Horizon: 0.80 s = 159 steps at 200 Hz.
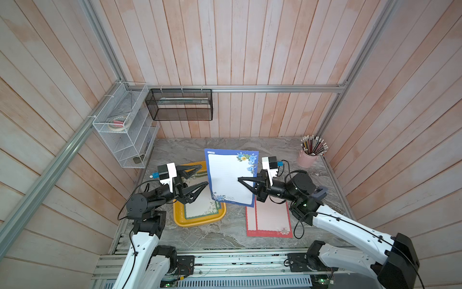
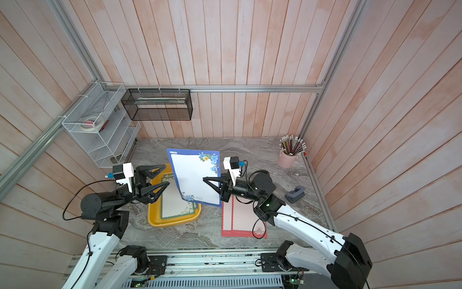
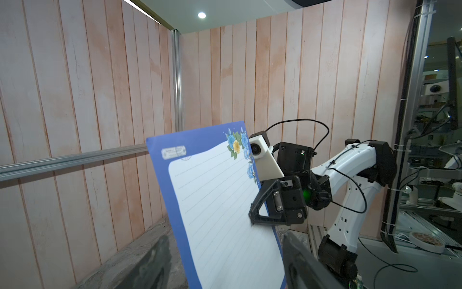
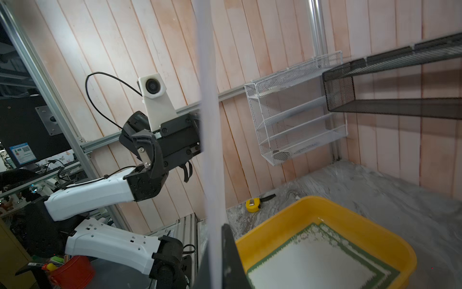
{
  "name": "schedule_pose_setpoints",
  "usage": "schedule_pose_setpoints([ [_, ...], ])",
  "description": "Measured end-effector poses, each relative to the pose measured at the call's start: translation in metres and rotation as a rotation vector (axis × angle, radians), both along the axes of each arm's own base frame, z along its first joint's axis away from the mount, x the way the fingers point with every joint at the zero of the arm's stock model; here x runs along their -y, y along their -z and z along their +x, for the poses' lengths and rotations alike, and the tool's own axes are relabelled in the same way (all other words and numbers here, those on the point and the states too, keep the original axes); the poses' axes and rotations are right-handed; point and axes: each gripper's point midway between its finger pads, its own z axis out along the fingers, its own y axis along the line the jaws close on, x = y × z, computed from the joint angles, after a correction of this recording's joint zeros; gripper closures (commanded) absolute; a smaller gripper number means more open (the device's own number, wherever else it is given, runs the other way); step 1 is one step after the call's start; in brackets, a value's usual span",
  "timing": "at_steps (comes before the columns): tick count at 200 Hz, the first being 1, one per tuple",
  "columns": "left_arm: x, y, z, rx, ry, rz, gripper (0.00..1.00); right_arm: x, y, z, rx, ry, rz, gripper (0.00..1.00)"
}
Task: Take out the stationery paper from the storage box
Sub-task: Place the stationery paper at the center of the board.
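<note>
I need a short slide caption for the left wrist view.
Right pincer holds the blue-bordered sheet in the air by one edge.

The blue-bordered sheet (image 2: pixel 195 175) is held aloft, pinched from three o'clock by the right gripper (image 2: pixel 204 178), while the left gripper (image 2: pixel 166 175) is spread wide at its nine o'clock.

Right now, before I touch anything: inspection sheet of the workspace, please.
Surface: grey marbled tabletop, no spills seen.
Job's things: blue-bordered sheet held upright in the air; green-bordered sheet lying in the yellow tray; red-bordered sheet flat on the tabletop beside the tray.
Clutter: pencil cup in the far right corner; grey stapler-like item; yellow tape measure.
Grippers: left gripper open, holding nothing; right gripper shut on the blue-bordered sheet.
Cables: right wrist cable and left wrist cable loop free.
Surroundings: plank walls; white wire rack and black mesh basket hang there.
</note>
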Motion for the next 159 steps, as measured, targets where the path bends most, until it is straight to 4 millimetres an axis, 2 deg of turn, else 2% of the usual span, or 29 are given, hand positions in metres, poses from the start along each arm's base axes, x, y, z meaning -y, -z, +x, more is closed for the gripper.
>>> schedule_pose_setpoints([
  [38,-0.002,0.002,0.005,-0.004,-0.029,0.004,0.28,0.042,0.042,0.012,-0.259,0.118,-0.121,1.00],
  [61,-0.003,0.004,0.008,-0.012,-0.041,0.004,0.28,0.067,0.075,0.026,-0.431,0.200,-0.188,1.00],
  [92,-0.004,0.007,0.012,-0.021,-0.049,0.011,0.28,0.095,0.148,0.037,-0.720,0.274,-0.309,1.00],
  [129,-0.005,0.011,0.018,-0.045,-0.068,0.016,0.28,0.113,0.239,0.027,-1.051,0.300,-0.475,1.00],
  [141,-0.006,0.012,0.022,-0.055,-0.076,0.016,0.28,0.118,0.259,0.022,-1.129,0.303,-0.508,1.00],
  [159,-0.006,0.015,0.024,-0.068,-0.081,0.018,0.28,0.126,0.276,0.020,-1.207,0.312,-0.527,1.00],
])
